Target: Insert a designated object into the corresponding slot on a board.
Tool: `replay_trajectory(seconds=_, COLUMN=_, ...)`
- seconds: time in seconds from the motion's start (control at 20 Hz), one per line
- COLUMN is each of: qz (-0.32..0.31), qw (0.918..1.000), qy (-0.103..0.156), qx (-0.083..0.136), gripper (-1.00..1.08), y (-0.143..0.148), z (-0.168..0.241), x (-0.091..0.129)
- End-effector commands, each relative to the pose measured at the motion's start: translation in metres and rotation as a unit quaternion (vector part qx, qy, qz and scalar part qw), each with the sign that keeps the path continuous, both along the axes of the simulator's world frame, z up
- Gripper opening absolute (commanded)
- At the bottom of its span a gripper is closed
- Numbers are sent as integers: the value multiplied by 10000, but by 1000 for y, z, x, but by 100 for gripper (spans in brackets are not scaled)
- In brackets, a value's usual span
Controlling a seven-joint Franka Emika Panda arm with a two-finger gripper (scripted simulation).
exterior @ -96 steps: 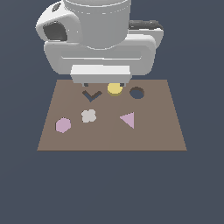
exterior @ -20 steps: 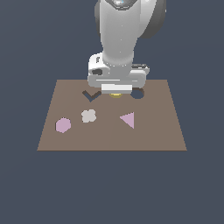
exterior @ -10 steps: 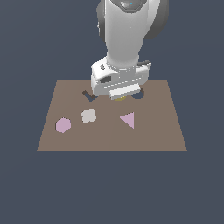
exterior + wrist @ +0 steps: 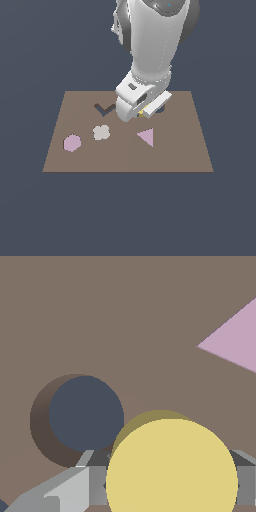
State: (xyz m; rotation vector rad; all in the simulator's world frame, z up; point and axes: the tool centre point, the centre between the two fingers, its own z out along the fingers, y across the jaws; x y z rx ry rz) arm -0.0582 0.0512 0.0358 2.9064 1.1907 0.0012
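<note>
Closest to the wrist camera, the gripper (image 4: pixel 170 486) is clenched on the yellow disc (image 4: pixel 172 466), a grey finger (image 4: pixel 65 491) showing at either side of it. Half a second ago the hand sat squarer over the board (image 4: pixel 180 150); now it is turned and a little farther right, so the disc seems lifted for carrying. Just beside the disc lies the round hole (image 4: pixel 85 413), still empty. Farther off is the pink triangle (image 4: pixel 235 338). The exterior view partly hides the hole behind the arm, showing its dark edge and a yellow sliver.
</note>
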Motion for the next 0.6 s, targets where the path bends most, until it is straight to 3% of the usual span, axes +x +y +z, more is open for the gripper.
replay_trajectory(seconds=0.0, qz=616, qw=9981, qy=-3, qx=-1, gripper=-100, y=7, z=1, x=1)
replay_trajectory(seconds=0.25, qz=1814, qw=9834, qy=-3, qx=-3, gripper=-100, y=20, z=2, x=1)
replay_trajectory(seconds=0.55, qz=3120, qw=9501, qy=-2, qx=-5, gripper=-100, y=34, z=3, x=-4)
